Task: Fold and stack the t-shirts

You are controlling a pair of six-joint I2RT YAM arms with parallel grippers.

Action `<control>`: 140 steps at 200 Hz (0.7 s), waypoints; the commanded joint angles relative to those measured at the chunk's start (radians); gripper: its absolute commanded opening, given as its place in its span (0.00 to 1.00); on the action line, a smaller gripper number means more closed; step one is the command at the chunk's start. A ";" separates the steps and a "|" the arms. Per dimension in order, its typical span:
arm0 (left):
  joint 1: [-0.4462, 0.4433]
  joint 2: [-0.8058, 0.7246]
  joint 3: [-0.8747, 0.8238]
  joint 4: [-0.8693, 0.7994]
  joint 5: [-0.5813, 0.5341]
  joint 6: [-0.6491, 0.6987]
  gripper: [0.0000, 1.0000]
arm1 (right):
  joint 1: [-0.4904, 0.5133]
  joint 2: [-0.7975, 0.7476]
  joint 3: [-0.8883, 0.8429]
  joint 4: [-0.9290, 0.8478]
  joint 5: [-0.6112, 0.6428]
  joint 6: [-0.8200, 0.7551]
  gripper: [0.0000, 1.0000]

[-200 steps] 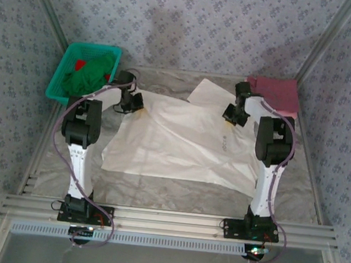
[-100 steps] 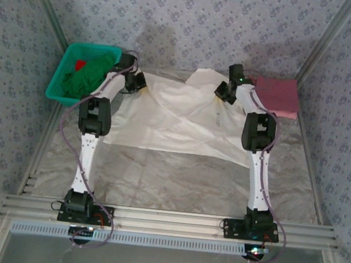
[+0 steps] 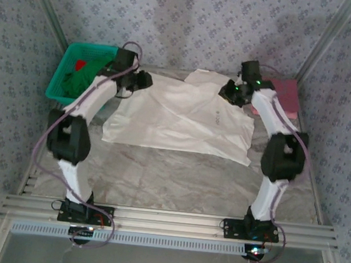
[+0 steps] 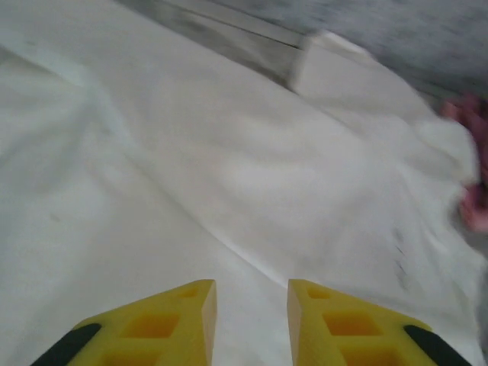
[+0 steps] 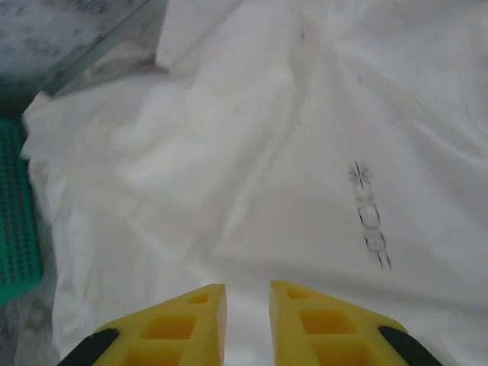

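The cream-white t-shirt (image 3: 176,122) lies spread front-up across the far half of the surface (image 3: 170,181), its hem toward the left and its collar end toward the right. That is a sensible layout, since a flat shirt gives clean fold lines. Some wrinkles run through the body, and one sleeve sticks out at the far edge. The left pincer (image 4: 252,324) hangs high above the shirt's far left part. Its yellow fingers are slightly apart, with nothing between them and only bare cloth below. The right pincer (image 5: 248,320) hangs the same way over the far right part, near the small grey chest mark (image 5: 370,217), also a little apart and holding nothing. The two arms are mirrored, probably so each can work its own side of the shirt. The dusty pink t-shirt (image 3: 287,93) sits folded in the far right corner, likely the base of the stack. The teal basket (image 3: 58,78) with green cloth (image 3: 84,78) stands at the far left, off the working area.
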 commanded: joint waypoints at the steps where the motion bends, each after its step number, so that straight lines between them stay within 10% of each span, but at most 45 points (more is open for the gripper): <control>1: -0.110 -0.085 -0.167 0.134 0.039 0.115 0.32 | -0.081 -0.130 -0.240 -0.023 -0.046 -0.077 0.28; 66: -0.309 0.016 -0.253 0.124 0.111 0.299 0.36 | -0.195 -0.142 -0.434 -0.105 -0.104 -0.304 0.30; 140: -0.332 0.113 -0.230 0.134 0.101 0.284 0.36 | -0.089 0.030 -0.374 0.022 -0.155 -0.336 0.33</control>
